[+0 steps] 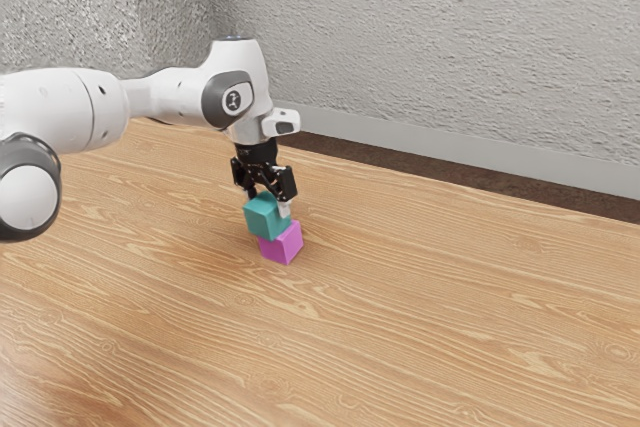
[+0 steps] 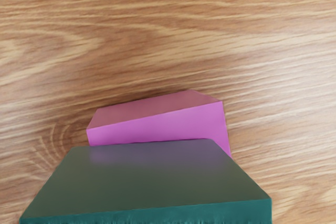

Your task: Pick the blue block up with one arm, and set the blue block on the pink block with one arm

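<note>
**Blue block pinched in the jaws, low over the pink block**

Closest to the wrist camera, just under the hand, is the blue block, a dark teal shade. It covers part of the pink block below it. The two blocks are turned at different angles, so their edges do not line up and one pink corner sticks out past the blue block.

From the side, the white robot arm reaches in from the exterior view's left and points its black jaws straight down. The jaws are spread only as wide as the blue block and press on it from two sides. The block hangs slightly tilted. It sits off-centre over the pink block, shifted toward the exterior view's left. Whether the two blocks touch cannot be told.

The pink block rests on a wooden desk, well away from every desk edge in view. Bare wood lies open on all sides of the blocks. A grey textured wall runs behind the desk's far edge.
</note>
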You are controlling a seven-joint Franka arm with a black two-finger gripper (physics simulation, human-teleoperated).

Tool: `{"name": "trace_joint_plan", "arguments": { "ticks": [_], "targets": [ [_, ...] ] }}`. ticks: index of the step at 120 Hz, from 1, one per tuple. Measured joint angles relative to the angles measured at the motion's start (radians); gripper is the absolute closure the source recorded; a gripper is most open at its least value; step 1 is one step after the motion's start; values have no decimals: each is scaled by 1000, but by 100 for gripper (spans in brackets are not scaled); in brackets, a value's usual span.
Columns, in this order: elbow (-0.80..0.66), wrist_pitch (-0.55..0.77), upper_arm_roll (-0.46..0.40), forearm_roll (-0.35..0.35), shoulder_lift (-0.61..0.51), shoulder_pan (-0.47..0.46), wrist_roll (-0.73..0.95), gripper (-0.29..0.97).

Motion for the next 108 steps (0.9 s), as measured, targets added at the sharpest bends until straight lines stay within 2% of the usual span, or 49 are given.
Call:
{"name": "trace_joint_plan", "arguments": {
  "ticks": [18,28,46,61,76,89,96,108],
  "targets": [
    [0,-4,-1,0,-13,1,9,1],
    [-5,-22,4,9,-73,1,17,1],
    [-84,-91,5,26,-274,-23,36,0],
    [-223,-148,-1,38,-509,-26,89,0],
    [-302,-240,-63,42,-722,-8,159,0],
    [-275,-332,-126,44,-776,-30,208,0],
    [-206,-399,-131,48,-787,-52,232,0],
    [-118,-515,-134,70,-832,-30,267,0]
  ]
}}
